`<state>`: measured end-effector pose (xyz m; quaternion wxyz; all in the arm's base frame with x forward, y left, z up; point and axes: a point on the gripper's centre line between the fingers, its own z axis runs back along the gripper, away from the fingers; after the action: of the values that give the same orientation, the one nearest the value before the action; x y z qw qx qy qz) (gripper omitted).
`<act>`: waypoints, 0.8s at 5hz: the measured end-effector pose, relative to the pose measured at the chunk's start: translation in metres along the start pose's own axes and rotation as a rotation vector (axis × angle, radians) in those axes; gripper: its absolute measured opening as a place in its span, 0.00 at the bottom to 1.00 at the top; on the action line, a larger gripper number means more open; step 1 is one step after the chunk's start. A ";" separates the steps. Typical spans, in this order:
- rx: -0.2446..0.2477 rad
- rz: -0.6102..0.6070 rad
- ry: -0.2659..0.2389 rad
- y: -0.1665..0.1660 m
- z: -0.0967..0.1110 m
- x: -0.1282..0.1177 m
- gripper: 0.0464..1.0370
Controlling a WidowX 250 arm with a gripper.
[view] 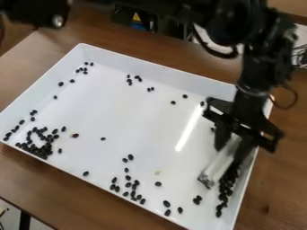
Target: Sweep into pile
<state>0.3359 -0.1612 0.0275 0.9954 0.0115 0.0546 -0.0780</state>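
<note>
beans: small, black, loose beans lay over the tray floor; the thickest heap sat toward nine o'clock, a long dense band ran along the wall at about four, a looser group lay at six, and strays dotted eleven and twelve.
bean handling: they looked light, hard and smooth, likely to roll or skid under a quick stroke; no need to pinch them one by one, better to push them low and slow.
sweeping tool: a pale, flat-looking tool slanted down toward the four o'clock side, its dark-tipped lower end near the tray floor, just beside the bean band; whether it touched the floor could not be told.
tool handling: it seemed light and fairly stiff in the body, perhaps softer at the tip; the upper body was the place to hold, leaving the lower edge free, since a slick face might twist in the hold.
end effector: the black end effector hung at about three o'clock, narrowed onto the tool's upper part.
arm: the black arm stood toward one o'clock above the end effector.
tray: the white tray had raised walls, handy as a backstop, though beans could wedge in its corners.
table: the brown wooden table carried the tray.
</note>
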 end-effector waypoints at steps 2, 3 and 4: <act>0.028 0.254 -0.029 0.101 0.013 -0.001 0.30; 0.113 0.265 -0.017 0.143 0.013 -0.018 0.30; 0.162 0.291 -0.035 0.190 0.020 -0.044 0.30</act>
<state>0.3249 0.0330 0.0553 0.9928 0.0984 0.0286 0.0628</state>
